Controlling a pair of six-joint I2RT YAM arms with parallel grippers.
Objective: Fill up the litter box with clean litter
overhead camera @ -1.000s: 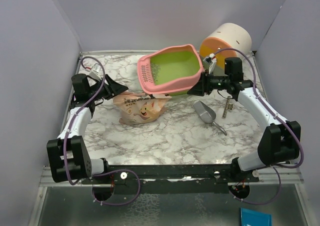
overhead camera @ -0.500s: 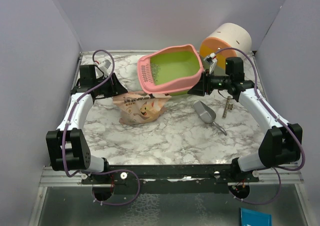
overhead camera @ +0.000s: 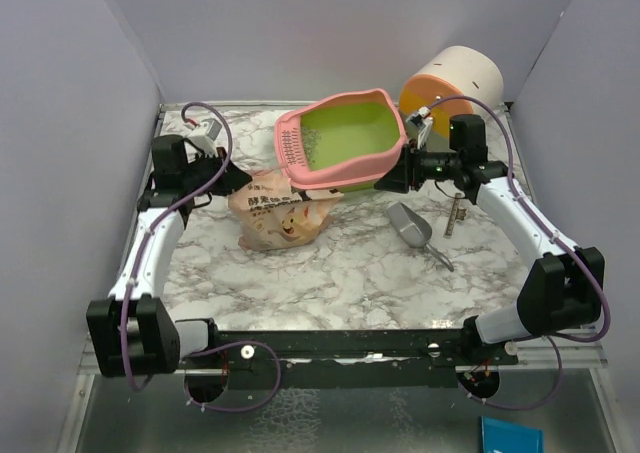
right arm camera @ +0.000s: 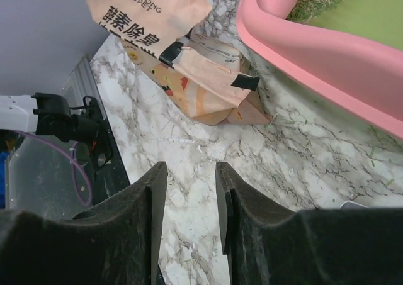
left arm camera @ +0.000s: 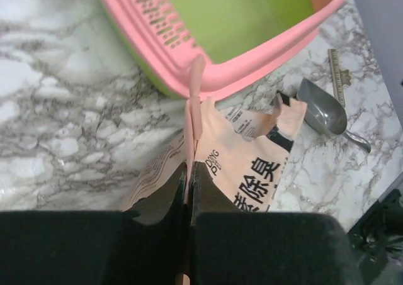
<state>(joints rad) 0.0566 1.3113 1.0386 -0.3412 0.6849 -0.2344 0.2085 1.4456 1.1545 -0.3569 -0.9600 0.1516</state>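
My left claw (left arm camera: 190, 172) is closed flat on a thin side seam of the tan pouch (left arm camera: 245, 165). Nothing else is between the jaws. The seam stands up straight out of the grip and its top reaches the pink rim of the litter box (left arm camera: 271, 58); I cannot tell if they touch.

From above, this claw (overhead camera: 232, 181) sits at the left end of the pouch (overhead camera: 280, 218). The pouch lies on the table (overhead camera: 350, 263) with its long axis going from my claw to the right and a little near. Its torn edge is on the side away from the claw. The litter box (overhead camera: 340, 170) lies to the far right of the grip, just behind the pouch, with the grille at its left end. Some clean litter (right arm camera: 318, 2) is already seen inside, near the pink wall.

My right claw (right arm camera: 189, 172) is half open, with only table between the jaws. It hovers at the near right corner of the box, so the left one is the nearer to the pouch. I judge the coming move is to lift the seam end up while the right claw comes over to take the pouch's right end.
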